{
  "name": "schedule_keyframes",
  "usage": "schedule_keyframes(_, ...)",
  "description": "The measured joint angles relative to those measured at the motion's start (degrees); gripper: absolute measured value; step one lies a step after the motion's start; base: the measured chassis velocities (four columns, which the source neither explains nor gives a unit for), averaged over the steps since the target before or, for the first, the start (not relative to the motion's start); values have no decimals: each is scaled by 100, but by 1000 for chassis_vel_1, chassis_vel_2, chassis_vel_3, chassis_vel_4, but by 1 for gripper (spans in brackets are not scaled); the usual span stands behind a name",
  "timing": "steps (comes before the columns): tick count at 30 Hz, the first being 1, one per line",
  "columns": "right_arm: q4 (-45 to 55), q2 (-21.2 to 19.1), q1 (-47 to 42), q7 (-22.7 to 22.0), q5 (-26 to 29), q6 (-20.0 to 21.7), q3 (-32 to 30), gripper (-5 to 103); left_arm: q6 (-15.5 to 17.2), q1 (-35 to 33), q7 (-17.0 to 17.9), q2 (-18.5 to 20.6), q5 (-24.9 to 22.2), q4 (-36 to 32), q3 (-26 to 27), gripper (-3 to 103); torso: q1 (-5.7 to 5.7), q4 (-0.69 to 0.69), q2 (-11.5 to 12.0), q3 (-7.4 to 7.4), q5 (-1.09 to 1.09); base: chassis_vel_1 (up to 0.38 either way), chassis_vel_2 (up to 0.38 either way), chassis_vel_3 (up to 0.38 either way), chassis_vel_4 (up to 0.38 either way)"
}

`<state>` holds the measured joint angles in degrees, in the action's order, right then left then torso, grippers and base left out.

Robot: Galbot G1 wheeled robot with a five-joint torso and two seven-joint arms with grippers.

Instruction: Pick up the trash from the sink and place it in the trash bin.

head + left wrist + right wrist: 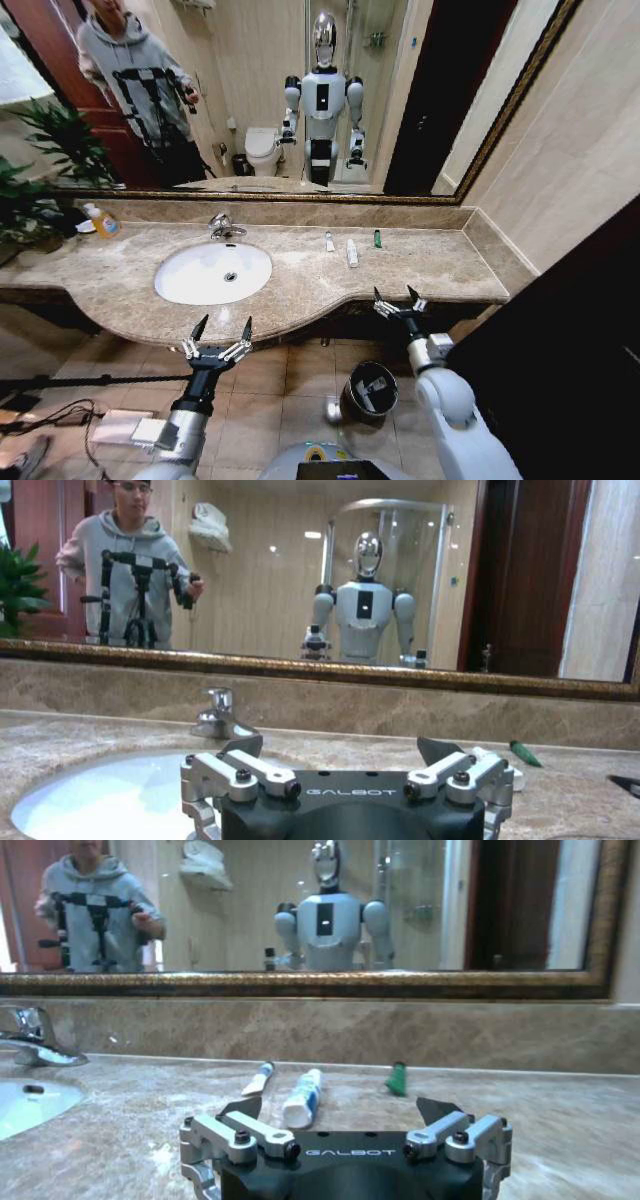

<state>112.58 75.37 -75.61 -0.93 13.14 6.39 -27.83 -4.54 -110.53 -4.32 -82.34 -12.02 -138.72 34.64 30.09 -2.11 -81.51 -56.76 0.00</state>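
Marble counter [300, 275] bears three toiletries [352, 252] beside its sink [212, 272]; both claws [222, 334] [397, 297] gape wide.

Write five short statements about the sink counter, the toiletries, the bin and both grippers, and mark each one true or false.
1. The three small toiletries lie inside the sink basin. False: the small white tube, the white white-capped mini bottle and the tiny green bottle lie on the marble countertop, right of the sink.
2. The left gripper is open and holds nothing. True.
3. The right gripper is shut on the green bottle. False: its fingers are spread and empty, at the counter's front edge.
4. The trash bin stands on the floor below the counter. True.
5. The yellow-orange soap bottle stands right of the faucet. False: it stands to its left.
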Motion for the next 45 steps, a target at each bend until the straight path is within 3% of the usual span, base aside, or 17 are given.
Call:
schedule_keyframes(8, -744, -103, 1065, -107, 72, 189, 596, 100, 0, 0, 0, 0, 0, 0, 0, 100, 0, 0, 0, 0, -1, 0, 0, 0, 0)
schedule_keyframes(21, -2208, 166, 2272, -311, -123, 211, 1258, 102, 0, 0, 0, 0, 0, 0, 0, 100, -1, 0, 0, 0, -1, 0, 0, 0, 0)
schedule_keyframes(25, -2594, 250, 2582, -353, -145, 167, 1289, 97, 0, 0, 0, 0, 0, 0, 0, 100, 0, 0, 0, 0, -2, 0, 0, 0, 0)
schedule_keyframes(37, -3054, 325, 2903, -431, -34, 163, 1275, 73, 0, 0, 0, 0, 0, 0, 0, 100, -1, 0, 0, 1, -1, 0, 0, 0, 0)
schedule_keyframes(45, -3142, 330, 2874, -423, -89, 151, 1232, 36, 0, 0, 0, 0, 0, 0, 0, 100, -1, 0, 0, 1, -1, 0, 0, 0, 0)
